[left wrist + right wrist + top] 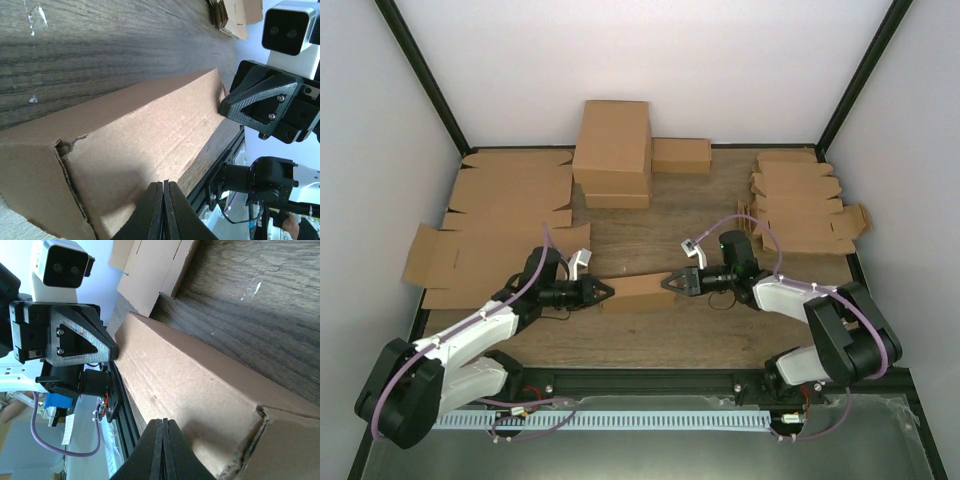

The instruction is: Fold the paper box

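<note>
The paper box (638, 292), a long, narrow, folded box of plain brown cardboard, lies flat on the dark wood-grain worktop (650, 235), near its front edge and about midway between left and right. It runs left to right, its right end slightly farther back. In the left wrist view the box (140, 135) shows a torn corner at the end closest to that camera.

The left jaws are closed, fingers pressed together with nothing between them, and their tip touches the box's left end. The right jaws are closed in the same way, and their tip meets the right end of the box (200, 385).

Far centre stands a stack of closed brown cardboard boxes (612, 150), with a smaller flat brown box (681, 155) just to its right. Large flat cardboard sheets (505, 205) lie at the left. A pile of small die-cut brown blanks (800, 200) sits at the far right.
</note>
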`<state>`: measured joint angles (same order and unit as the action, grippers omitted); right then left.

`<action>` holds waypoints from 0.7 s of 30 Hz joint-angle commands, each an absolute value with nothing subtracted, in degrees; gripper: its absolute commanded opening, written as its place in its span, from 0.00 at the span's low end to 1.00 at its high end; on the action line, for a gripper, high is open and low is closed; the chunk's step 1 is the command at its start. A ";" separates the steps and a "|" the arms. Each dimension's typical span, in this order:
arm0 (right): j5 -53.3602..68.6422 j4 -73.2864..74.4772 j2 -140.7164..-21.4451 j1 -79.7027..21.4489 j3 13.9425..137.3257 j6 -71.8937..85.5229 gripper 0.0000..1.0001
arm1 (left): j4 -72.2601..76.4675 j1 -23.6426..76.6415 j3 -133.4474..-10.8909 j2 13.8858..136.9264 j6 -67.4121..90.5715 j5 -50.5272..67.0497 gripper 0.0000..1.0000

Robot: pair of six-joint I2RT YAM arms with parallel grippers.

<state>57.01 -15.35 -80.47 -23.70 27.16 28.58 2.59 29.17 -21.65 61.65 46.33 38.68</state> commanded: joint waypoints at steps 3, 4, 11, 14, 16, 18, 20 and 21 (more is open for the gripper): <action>56.18 -9.66 -76.33 -23.38 31.16 27.50 0.01 | -5.65 26.28 -26.45 60.00 42.95 38.29 0.04; 56.12 -9.01 -75.86 -23.41 31.66 27.31 0.01 | -5.77 25.44 -26.55 59.95 42.71 39.02 0.04; 56.13 -11.65 -79.39 -23.43 29.31 26.74 0.01 | 2.29 24.47 -19.98 62.48 44.40 42.08 0.04; 56.06 -15.27 -82.60 -23.40 27.36 27.62 0.01 | 5.90 24.50 -16.90 63.78 45.34 42.65 0.04; 55.97 -16.74 -83.96 -23.38 26.70 28.01 0.01 | 6.29 24.48 -15.94 64.04 45.16 42.33 0.04; 55.76 -17.41 -84.36 -23.45 26.56 28.04 0.01 | 6.31 24.50 -15.23 63.78 45.05 41.75 0.04; 55.42 -17.48 -84.21 -23.39 26.55 28.04 0.01 | 7.33 24.50 -14.45 63.56 45.47 41.66 0.04; 55.19 -17.30 -84.08 -23.38 26.69 28.06 0.01 | 8.46 24.52 -13.80 63.67 45.97 41.80 0.04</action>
<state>57.63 -17.58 -82.87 -23.64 27.88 28.18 9.96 24.36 -17.72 62.35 45.52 42.98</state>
